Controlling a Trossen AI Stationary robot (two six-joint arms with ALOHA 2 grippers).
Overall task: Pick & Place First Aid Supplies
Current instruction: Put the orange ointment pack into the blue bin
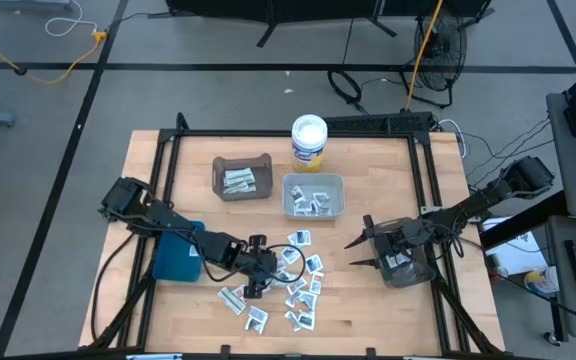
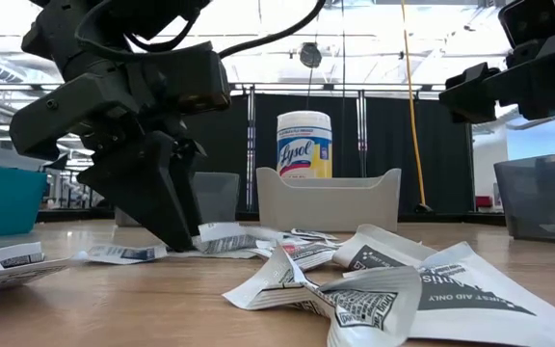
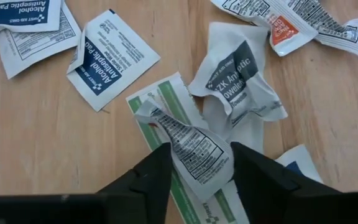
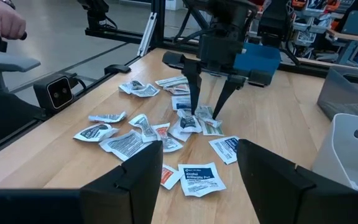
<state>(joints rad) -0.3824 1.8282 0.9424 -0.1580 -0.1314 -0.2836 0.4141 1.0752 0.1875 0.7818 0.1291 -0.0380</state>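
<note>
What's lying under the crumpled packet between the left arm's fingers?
A flat green-striped strip lies under the crumpled packet, on the table. Its middle is covered by the packet and the left fingers, so its print there is hidden.

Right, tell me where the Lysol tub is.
In the high view the Lysol tub stands at the table's far edge, just beyond the light grey bin.

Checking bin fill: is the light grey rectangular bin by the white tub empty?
Not empty. The light grey rectangular bin holds several small white packets, seen from above.
</note>
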